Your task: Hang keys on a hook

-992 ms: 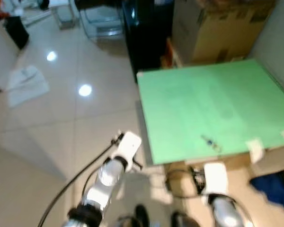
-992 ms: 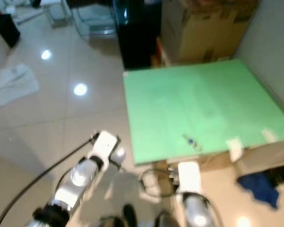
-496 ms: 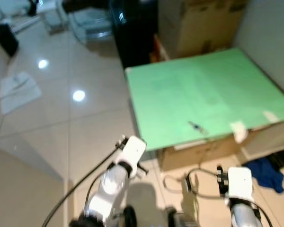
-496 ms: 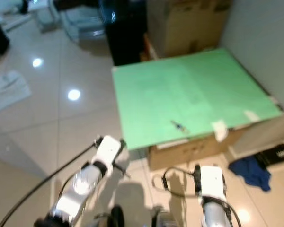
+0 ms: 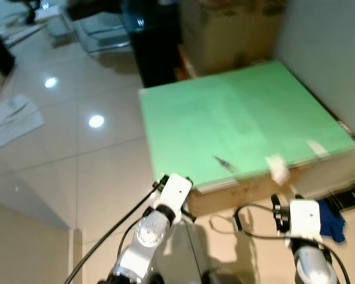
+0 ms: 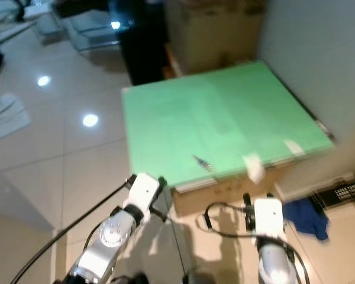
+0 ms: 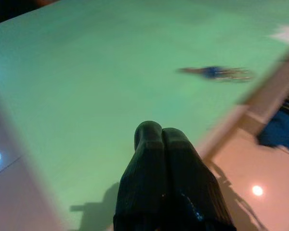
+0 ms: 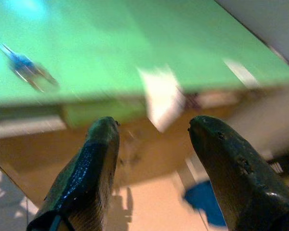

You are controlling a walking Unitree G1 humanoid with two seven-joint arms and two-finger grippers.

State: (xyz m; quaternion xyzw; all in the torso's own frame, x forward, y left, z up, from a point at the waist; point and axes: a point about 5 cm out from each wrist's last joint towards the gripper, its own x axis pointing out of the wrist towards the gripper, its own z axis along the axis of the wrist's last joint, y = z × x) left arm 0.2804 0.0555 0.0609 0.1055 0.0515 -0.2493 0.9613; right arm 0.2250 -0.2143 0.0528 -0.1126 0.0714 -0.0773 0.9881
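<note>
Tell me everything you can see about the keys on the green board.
The keys are a small bunch with a blue head or tag and thin metal pieces fanning out from it; blur hides finer detail. They lie flat on the green board, near its front edge, with nothing else touching them. The board rests on a cardboard box. The right gripper is open, raised in front of the board; the left gripper is shut, over the board's near corner.
</note>
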